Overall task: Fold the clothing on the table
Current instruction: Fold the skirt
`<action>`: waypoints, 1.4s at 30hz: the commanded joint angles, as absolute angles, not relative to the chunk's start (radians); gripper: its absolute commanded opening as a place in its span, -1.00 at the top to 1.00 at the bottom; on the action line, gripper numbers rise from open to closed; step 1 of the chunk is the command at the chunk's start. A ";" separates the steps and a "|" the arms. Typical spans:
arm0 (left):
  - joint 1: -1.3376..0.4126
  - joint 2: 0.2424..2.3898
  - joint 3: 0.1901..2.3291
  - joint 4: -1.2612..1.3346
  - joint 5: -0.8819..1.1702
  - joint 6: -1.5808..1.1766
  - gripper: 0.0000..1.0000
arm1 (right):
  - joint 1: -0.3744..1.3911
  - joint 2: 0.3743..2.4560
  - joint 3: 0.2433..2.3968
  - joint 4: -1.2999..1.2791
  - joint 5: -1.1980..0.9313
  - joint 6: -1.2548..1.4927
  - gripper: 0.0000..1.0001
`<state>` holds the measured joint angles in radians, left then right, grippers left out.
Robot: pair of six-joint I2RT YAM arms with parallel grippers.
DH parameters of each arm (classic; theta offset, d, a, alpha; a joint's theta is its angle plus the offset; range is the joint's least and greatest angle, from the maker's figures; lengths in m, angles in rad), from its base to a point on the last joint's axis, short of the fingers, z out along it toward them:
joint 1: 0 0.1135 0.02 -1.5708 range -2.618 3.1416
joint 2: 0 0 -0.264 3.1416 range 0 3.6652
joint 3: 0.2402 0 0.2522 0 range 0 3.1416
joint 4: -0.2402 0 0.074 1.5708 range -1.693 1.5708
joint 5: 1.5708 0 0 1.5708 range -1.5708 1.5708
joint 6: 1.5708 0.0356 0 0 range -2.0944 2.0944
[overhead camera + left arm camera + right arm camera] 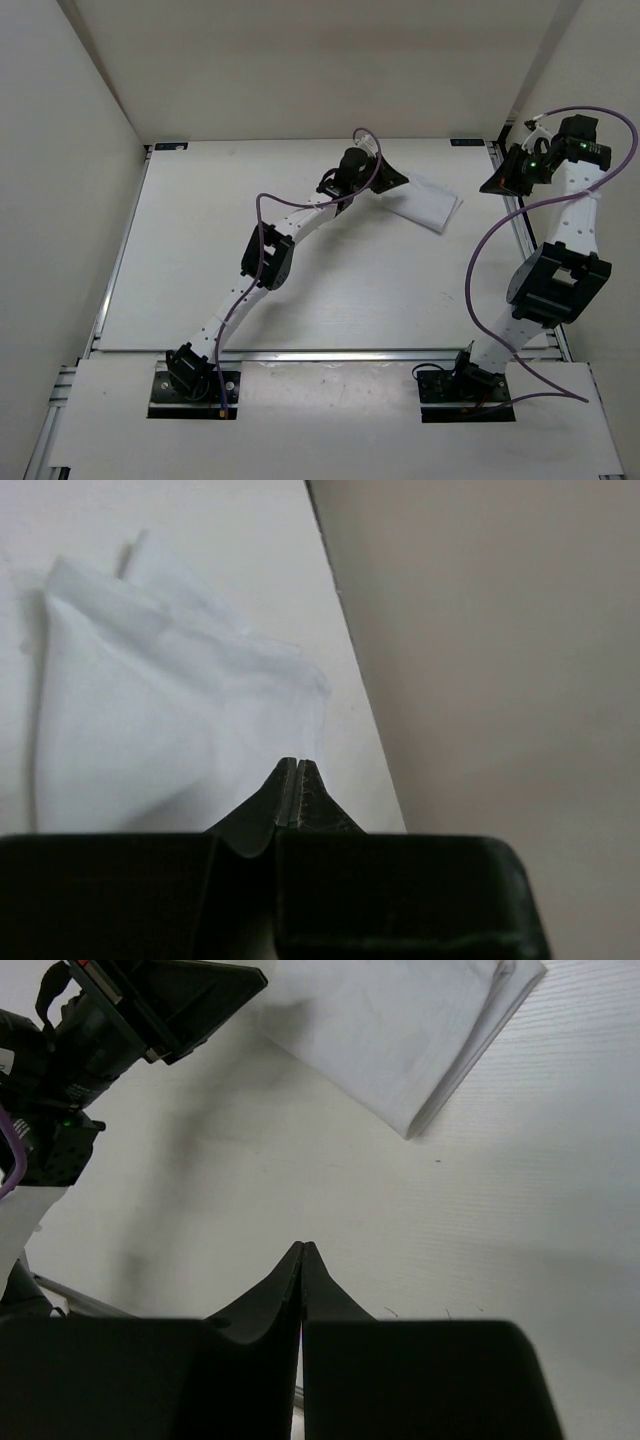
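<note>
Far right on the surface (pixel 350 300), clothing (pixel 425 205) lies folded, so both sets of jaws sit pressed together, empty; fold looks done.

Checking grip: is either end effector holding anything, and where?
Right end effector: nothing. Left end effector shut at edge of thin white fabric clothing; hold cannot be told.

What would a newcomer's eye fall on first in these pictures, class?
A folded white piece of clothing lies flat on the white table, toward its far right. The left gripper reaches across to it, shut, with its tips right at the fabric's edge. The right gripper, also shut, hangs by the table's right edge, apart from the clothing.
</note>
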<state>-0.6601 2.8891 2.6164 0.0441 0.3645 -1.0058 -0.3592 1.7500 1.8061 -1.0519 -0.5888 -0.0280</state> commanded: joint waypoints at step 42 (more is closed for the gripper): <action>-0.675 2.620 2.577 -1.184 -0.034 -0.428 1.00 | -0.342 1.701 1.862 -1.020 -0.638 0.032 1.00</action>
